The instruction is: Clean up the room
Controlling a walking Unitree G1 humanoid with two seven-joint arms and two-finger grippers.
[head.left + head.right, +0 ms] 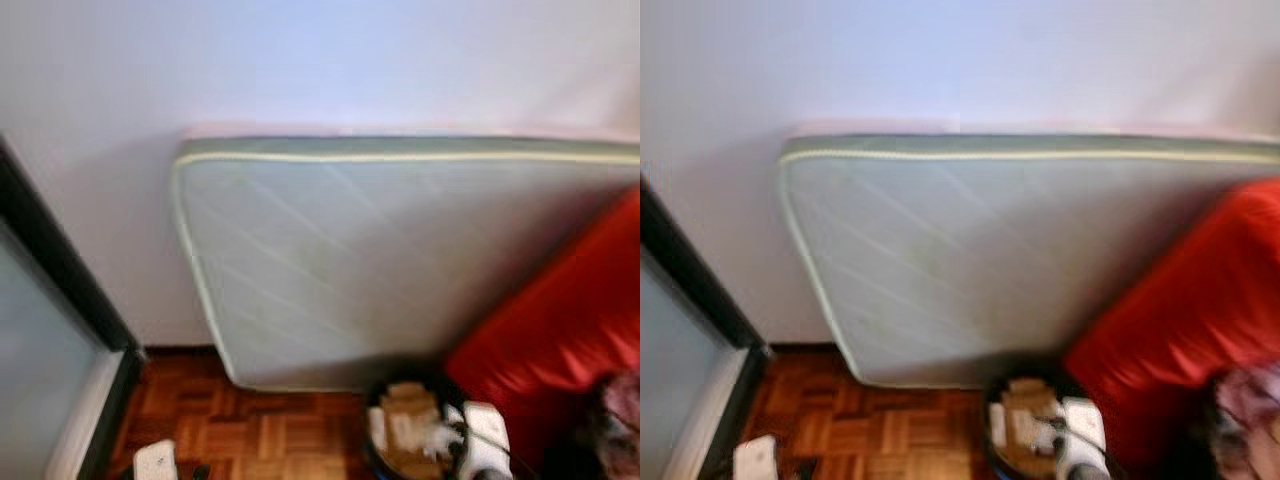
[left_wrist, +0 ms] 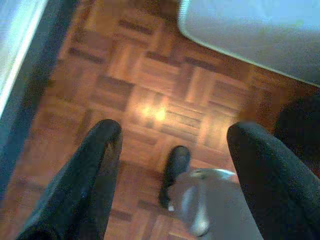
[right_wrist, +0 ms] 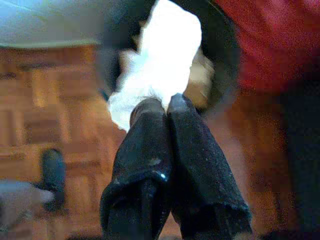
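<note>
My right gripper is shut on a crumpled white paper, pinched at its lower edge. It hangs over a round black bin whose mouth lies just beyond the fingertips. In the left eye view the same bin stands on the parquet at the bottom, holding brown and white scraps. My left gripper hangs open over bare parquet, with nothing between its two black fingers.
A pale green mattress leans on the white wall. A red cushion or sofa crowds the bin's right side. A black-framed glass door stands at the left. My own foot rests on the parquet floor.
</note>
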